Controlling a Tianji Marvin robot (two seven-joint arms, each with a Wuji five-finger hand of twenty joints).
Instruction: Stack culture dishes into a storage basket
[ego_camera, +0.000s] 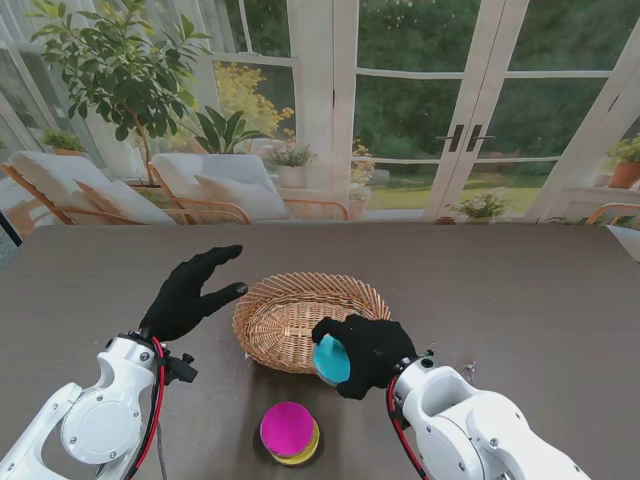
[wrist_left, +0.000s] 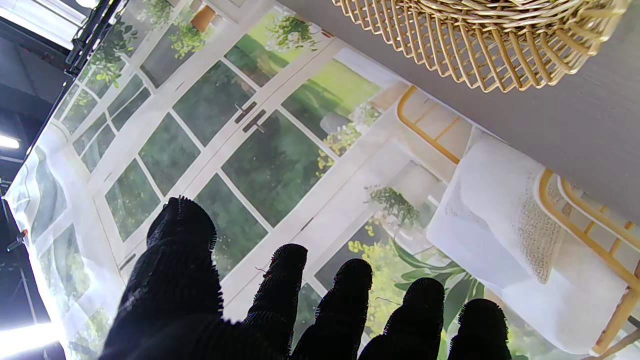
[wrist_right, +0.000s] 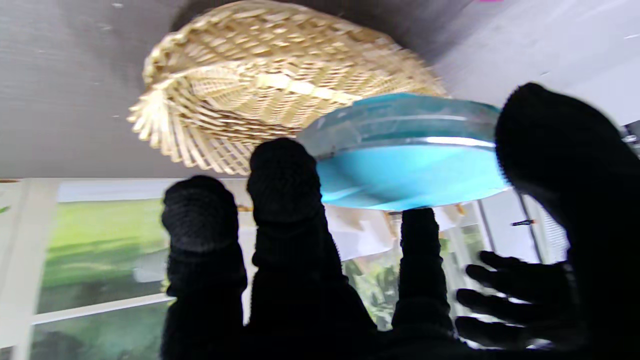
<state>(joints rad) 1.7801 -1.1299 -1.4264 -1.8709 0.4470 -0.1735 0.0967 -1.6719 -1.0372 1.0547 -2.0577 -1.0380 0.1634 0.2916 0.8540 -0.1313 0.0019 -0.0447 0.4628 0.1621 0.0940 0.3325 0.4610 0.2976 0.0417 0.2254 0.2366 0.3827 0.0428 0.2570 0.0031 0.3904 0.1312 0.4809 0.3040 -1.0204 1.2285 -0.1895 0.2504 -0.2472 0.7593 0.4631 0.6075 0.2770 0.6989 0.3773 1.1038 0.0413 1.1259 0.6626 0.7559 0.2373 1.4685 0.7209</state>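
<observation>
Teal dish (ego_camera: 332, 359) sits clasped in our right robot hand (ego_camera: 365, 352) at the basket (ego_camera: 290, 312) rim; our left robot hand (ego_camera: 190, 293) hovers spread, holding nothing; magenta dish (ego_camera: 288, 428) lies near the counter's (ego_camera: 520, 290) near edge.

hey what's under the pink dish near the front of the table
The pink dish sits on top of a yellow dish; only the yellow rim shows nearer to me. Whether anything else lies beneath the yellow one is covered and can't be told.

no readable text, no labels, no brands, no numbers, no signs anywhere
</observation>
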